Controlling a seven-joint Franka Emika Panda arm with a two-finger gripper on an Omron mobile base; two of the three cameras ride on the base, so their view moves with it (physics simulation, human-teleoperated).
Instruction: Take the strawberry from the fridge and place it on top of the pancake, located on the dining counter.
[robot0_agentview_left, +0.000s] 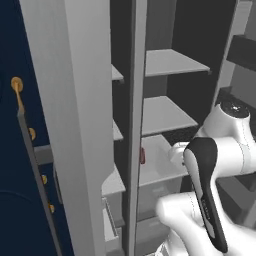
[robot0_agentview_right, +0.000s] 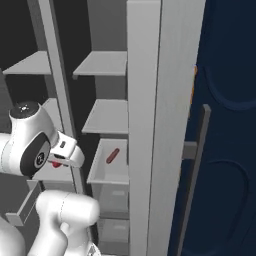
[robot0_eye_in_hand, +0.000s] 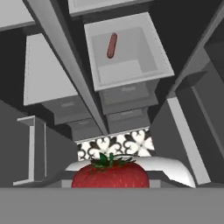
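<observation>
In the left base view the arm reaches into the open fridge (robot0_agentview_left: 75, 100), beside grey shelves and a pale bin (robot0_agentview_left: 155, 165) with a red sliver at its edge. In the right base view a red speck, the strawberry (robot0_agentview_right: 56, 163), peeps from under the hand, level with that bin, where a small red sausage (robot0_agentview_right: 112, 155) lies. In the hand view the strawberry fills the bottom centre, apparently between the jaws; whether they have closed on it I cannot tell. It is probably light, soft and bruisable: pinch its broad middle gently.
</observation>
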